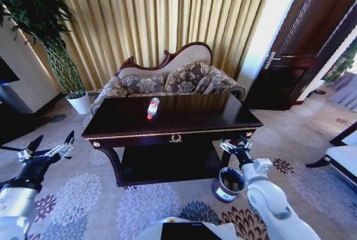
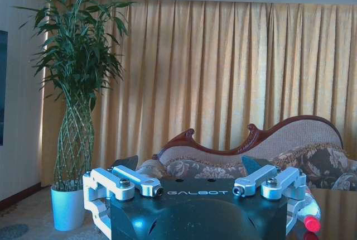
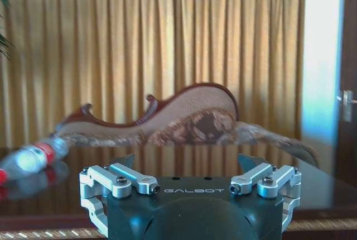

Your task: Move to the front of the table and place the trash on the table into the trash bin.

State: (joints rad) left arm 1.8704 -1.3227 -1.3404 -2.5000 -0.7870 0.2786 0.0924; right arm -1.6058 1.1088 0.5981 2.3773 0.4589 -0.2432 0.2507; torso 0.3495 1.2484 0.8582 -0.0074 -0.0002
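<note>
gold curtains and a sofa [image 1: 167, 78] are seen behind the dark bench [image 1: 223, 118] at frame centre. bottle [image 1: 153, 108] lies on its top, left of centre. trash bin [image 1: 228, 185] sits on carpet lower right, beside the right claw [image 1: 235, 145], spread wide. left claw [image 1: 47, 148], lower left, is spread wide, empty.

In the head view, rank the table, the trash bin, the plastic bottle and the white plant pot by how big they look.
1. table
2. trash bin
3. white plant pot, though it stands farther back
4. plastic bottle
</note>
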